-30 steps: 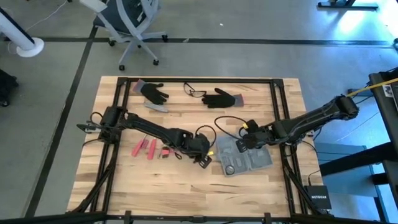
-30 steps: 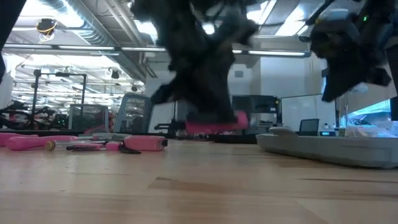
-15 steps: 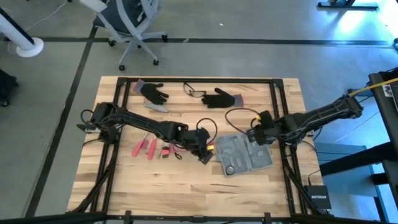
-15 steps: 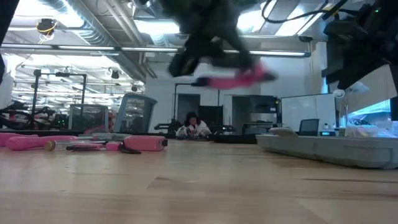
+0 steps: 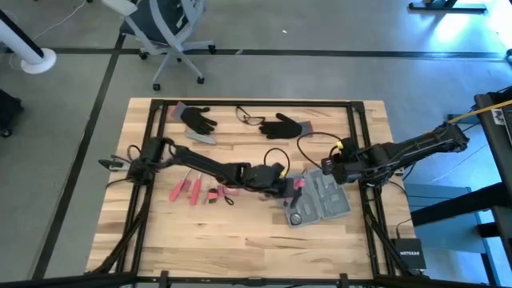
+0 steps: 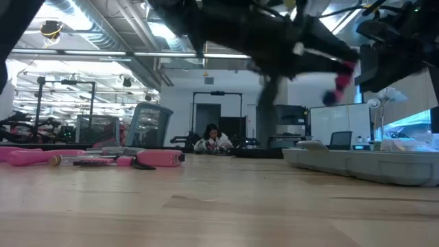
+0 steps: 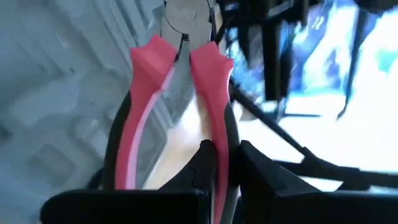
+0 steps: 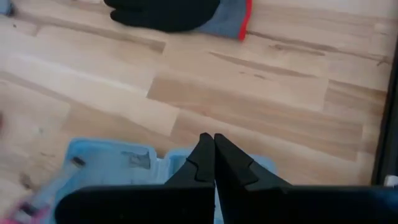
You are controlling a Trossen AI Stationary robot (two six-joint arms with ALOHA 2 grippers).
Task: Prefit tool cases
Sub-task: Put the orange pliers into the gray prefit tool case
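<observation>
Soft, even light fell from above on the pale wooden counter (image 5: pixel 240 232), and the shadows there were faint. The grey floor beside it had a bright patch of glare. In the low view, long ceiling lamps (image 6: pixel 89 53) shone white in the room behind, and the dark arm near the camera was smeared with motion blur. The near counter boards looked soft and out of focus. In the left wrist view, the red-handled metal pliers (image 7: pixel 180 99) were close and fuzzy, and the background was washed out in bright blue-white. The right wrist view was a little hazy.
</observation>
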